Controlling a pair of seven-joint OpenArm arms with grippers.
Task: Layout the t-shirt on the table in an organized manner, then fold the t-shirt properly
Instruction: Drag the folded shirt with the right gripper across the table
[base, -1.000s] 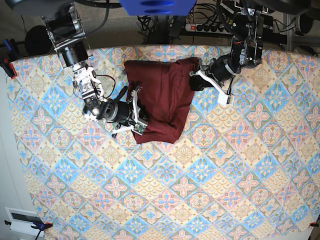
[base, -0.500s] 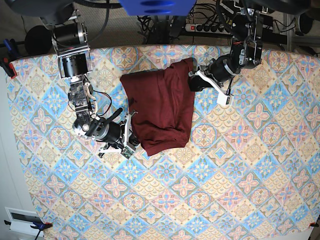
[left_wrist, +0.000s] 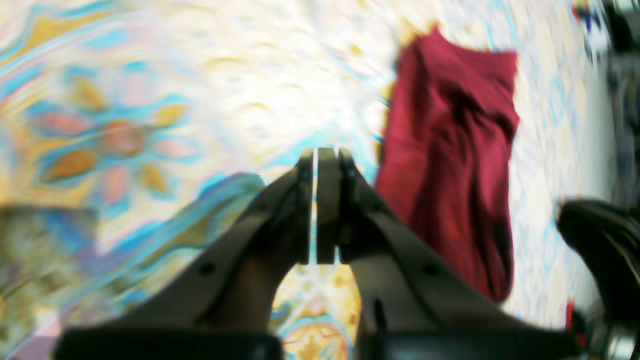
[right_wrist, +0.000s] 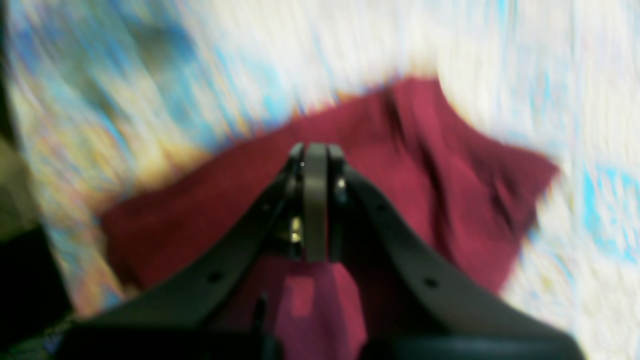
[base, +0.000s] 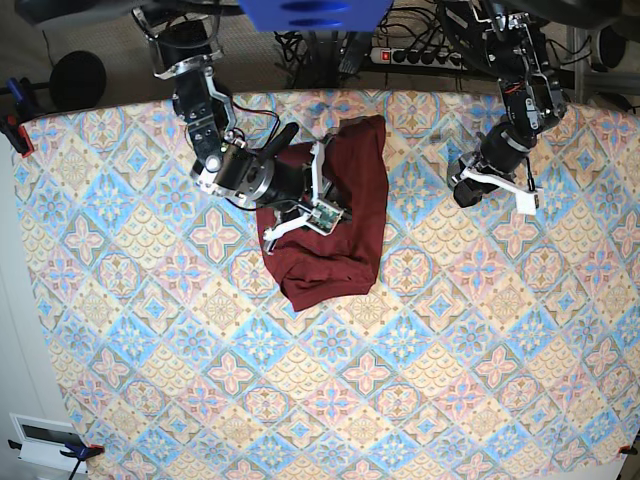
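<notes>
Black arms (base: 205, 100), white brackets, black cables; dark tapered claw (left_wrist: 320, 165), round screw holes.

Power strip (base: 412, 54) and cables (base: 305, 55) behind — grey floor (base: 40, 55).

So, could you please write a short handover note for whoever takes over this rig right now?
Left gripper: shut, empty, over bare table beside the t-shirt, not touching it.
Right gripper: shut, above the t-shirt; the blurred wrist view does not show any cloth pinched.
T-shirt: bunched in a narrow, wrinkled heap near the far middle of the table, no sleeves spread out.
Done: nothing that shows as laid out.
Left: spread the shirt flat, square it up, then fold it.
</notes>
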